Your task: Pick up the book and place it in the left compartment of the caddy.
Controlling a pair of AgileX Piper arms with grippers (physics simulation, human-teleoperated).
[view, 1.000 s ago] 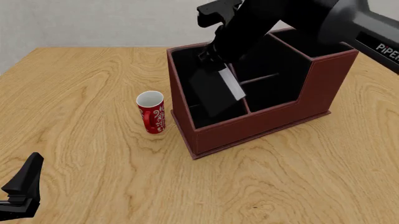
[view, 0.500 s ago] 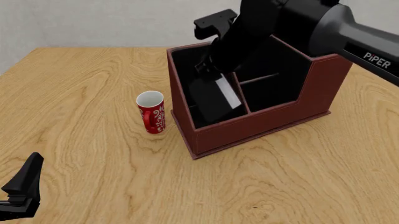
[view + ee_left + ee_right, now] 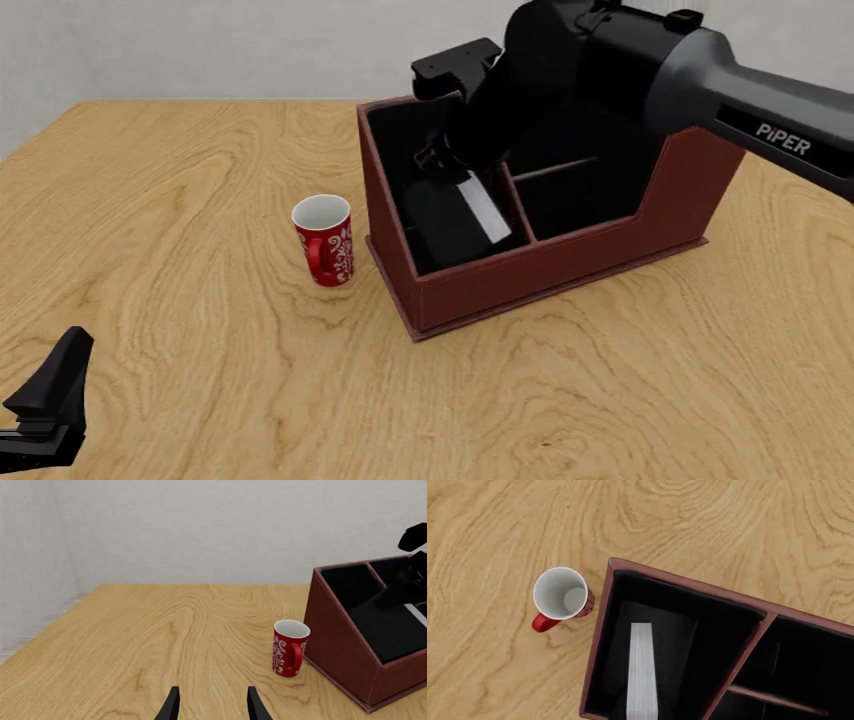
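Note:
The caddy [image 3: 534, 275] is a reddish-brown box with a black interior, right of the table's middle. The black book [image 3: 447, 215] with its white page edge leans tilted inside the long left compartment [image 3: 394, 140], its lower end deep in. My right gripper [image 3: 445, 160] reaches down over the caddy and is shut on the book's upper end. Its fingers are out of sight in the right wrist view, where the book [image 3: 642, 670] runs to the frame's edge. The book [image 3: 393, 625] also shows in the left wrist view. My left gripper [image 3: 212, 710] is open and empty, low at the near left [image 3: 54, 395].
A red mug [image 3: 324, 240] with a white pattern stands upright just left of the caddy, close to its wall; it also shows in the wrist views [image 3: 291, 647] [image 3: 562, 597]. The caddy's other divided sections [image 3: 574, 190] lie under the right arm.
My right gripper has lowered with the book, which has sunk deeper into the left compartment. The left arm and the mug have not moved.

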